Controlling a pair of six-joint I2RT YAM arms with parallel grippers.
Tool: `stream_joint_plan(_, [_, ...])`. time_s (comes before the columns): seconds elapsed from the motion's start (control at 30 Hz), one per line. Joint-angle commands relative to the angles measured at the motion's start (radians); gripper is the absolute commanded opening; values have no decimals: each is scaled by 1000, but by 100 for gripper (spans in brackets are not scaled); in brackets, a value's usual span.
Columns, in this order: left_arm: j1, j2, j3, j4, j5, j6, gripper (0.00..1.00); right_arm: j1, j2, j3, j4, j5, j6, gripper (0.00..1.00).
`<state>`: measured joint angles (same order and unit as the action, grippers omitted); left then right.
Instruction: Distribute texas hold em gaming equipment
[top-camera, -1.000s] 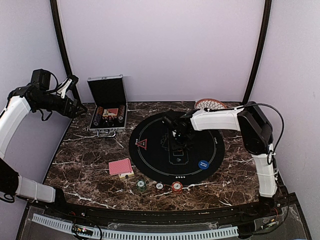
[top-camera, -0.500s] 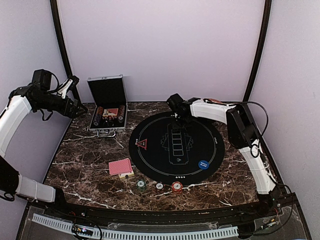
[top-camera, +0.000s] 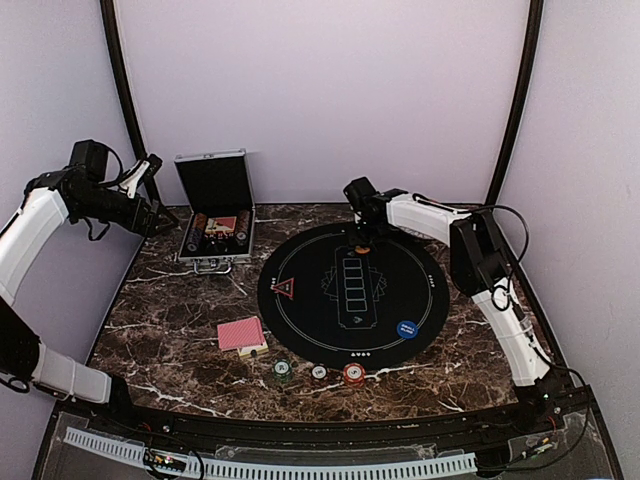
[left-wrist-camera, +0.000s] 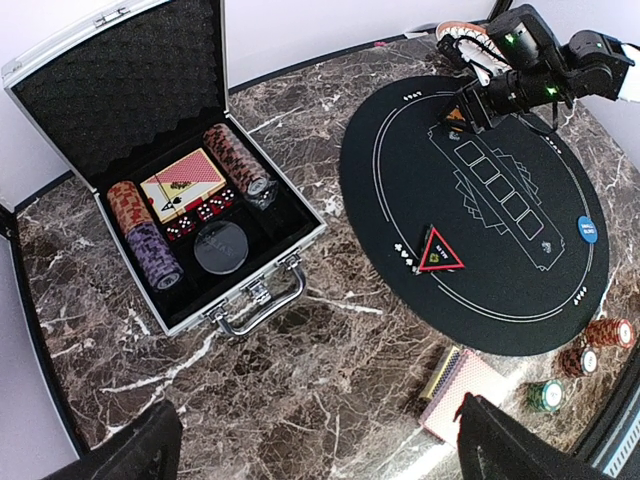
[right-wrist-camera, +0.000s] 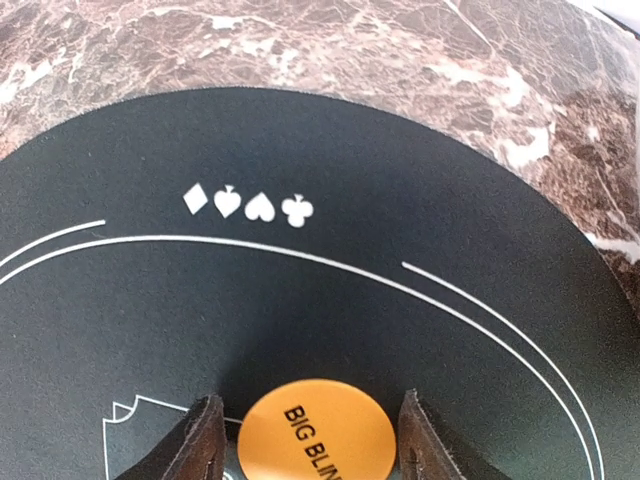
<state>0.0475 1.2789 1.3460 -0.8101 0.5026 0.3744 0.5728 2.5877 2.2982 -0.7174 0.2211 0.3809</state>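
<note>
The orange chip (right-wrist-camera: 318, 430) lies flat on the black mat (right-wrist-camera: 330, 290), at its far edge, just below the printed diamond, spade, heart and club. On the chip we read "BIG BLIN"; the rest is cut off. The right gripper (right-wrist-camera: 308, 440) stands over it with the jaws partly open, one on each side. We see a thin gap on the left, so we judge that it grips nothing. The step in hand seems to be setting down this chip. Next the jaws should lift straight up without dragging it.

The blue chip (top-camera: 406, 328) sits at the near right of the mat, its writing too small to read, and the triangle (top-camera: 284, 290) sits at the left. The cards (top-camera: 241, 334) and three stacks of chips (top-camera: 319, 372) lie on the near tabletop (top-camera: 180, 330). The left gripper (left-wrist-camera: 320, 450) hangs at the far left, jaws wide and empty.
</note>
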Motion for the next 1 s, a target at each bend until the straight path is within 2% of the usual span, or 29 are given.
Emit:
stream_joint_plan(0.0, [-3, 1, 32, -17, 24, 8, 99, -14, 45, 48, 45, -29, -8, 60])
stream_joint_plan(0.1, [-2, -1, 33, -22, 18, 8, 99, -16, 8, 55, 46, -35, -20, 62])
stream_joint_plan(0.23, [-2, -6, 40, -25, 16, 4, 99, -17, -77, -24, 63, -48, -38, 67])
stream_joint_plan(0.47, [-3, -16, 53, -43, 17, 0, 99, -5, -223, -308, 137, -52, -14, 66])
stream_joint_plan(0.57, [-2, -18, 54, -47, 19, 1, 99, -1, -270, -428, 197, -64, -5, 63])
stream_joint_plan(0.67, [-3, -16, 55, -45, 19, -1, 99, 1, -272, -462, 214, -63, 1, 56])
stream_joint_plan(0.97, [-3, -13, 55, -43, 19, 1, 99, 0, -167, -314, 190, -33, -6, 39])
